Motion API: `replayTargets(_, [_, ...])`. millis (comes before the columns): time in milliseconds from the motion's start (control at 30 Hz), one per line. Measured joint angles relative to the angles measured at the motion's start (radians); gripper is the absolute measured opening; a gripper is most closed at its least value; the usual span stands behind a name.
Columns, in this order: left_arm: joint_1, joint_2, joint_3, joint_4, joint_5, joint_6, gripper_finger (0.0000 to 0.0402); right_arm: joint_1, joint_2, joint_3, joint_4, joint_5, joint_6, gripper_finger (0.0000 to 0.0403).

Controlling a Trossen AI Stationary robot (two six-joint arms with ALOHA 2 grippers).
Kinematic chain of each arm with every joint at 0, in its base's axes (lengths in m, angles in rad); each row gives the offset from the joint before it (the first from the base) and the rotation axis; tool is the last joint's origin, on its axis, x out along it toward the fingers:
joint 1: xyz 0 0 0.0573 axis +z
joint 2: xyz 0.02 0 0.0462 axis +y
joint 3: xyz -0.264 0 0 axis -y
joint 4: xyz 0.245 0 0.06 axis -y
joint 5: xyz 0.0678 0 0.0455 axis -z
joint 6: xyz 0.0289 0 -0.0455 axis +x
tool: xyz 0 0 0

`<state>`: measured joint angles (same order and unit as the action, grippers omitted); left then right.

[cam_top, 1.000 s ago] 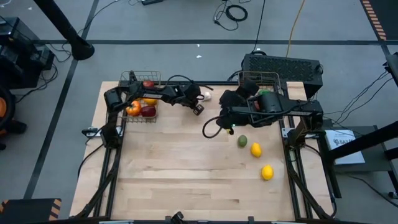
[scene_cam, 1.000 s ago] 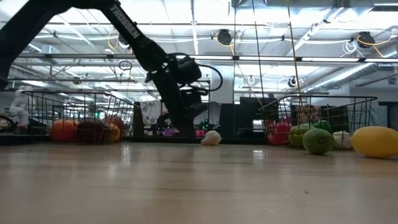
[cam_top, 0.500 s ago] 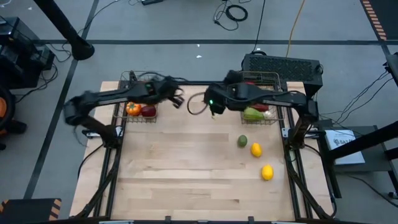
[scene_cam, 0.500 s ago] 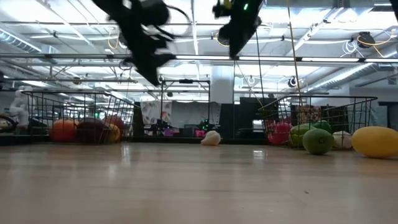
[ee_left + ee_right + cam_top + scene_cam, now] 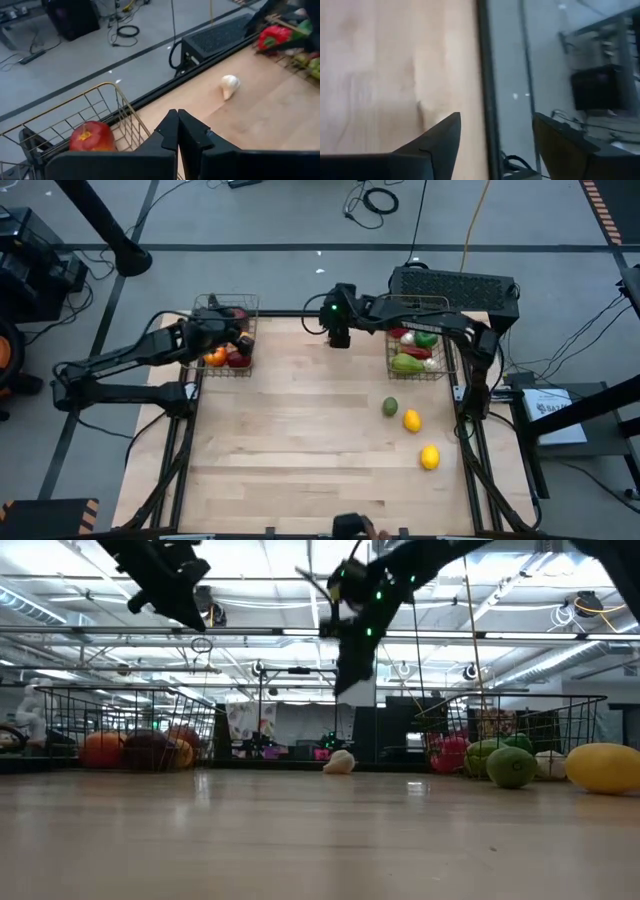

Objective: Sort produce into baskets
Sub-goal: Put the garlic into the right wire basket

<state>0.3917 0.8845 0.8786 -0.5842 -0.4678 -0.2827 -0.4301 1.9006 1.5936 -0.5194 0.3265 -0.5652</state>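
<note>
Two baskets are set on the table (image 5: 300, 450) along its far edge: the left basket (image 5: 226, 340) at the far left corner, the right basket (image 5: 417, 340) at the far right corner, each filled with produce. A garlic bulb (image 5: 340, 761) is placed between them, near the far edge. Three loose pieces are laid in a row before the right basket, toward the right edge: one (image 5: 390, 407) nearest it, a second (image 5: 411, 420) behind, a third (image 5: 429, 457) closest to the near edge.
</note>
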Motion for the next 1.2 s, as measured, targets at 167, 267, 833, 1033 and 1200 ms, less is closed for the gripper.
replayTargets(167, [-0.049, -0.056, -0.023, -0.002, 0.000, -0.007, 0.0006, -0.055, 0.073, 0.000, -0.045, -0.126, -0.023, 0.0278])
replayTargets(267, [-0.078, -0.065, -0.024, -0.003, 0.000, -0.024, 0.0006, -0.068, 0.110, 0.000, -0.057, -0.147, -0.025, 0.0312])
replayTargets(833, [-0.118, -0.065, -0.024, 0.033, 0.001, -0.020, 0.0006, -0.075, 0.187, 0.000, -0.086, -0.246, -0.008, 0.0370])
replayTargets(1033, [-0.117, -0.064, -0.024, 0.066, 0.001, 0.006, 0.0006, -0.089, 0.215, 0.001, -0.065, -0.250, -0.020, 0.0370])
replayTargets(1200, [-0.117, -0.065, -0.024, 0.089, 0.008, 0.031, 0.0006, -0.086, 0.243, -0.001, -0.059, -0.254, -0.035, 0.0369])
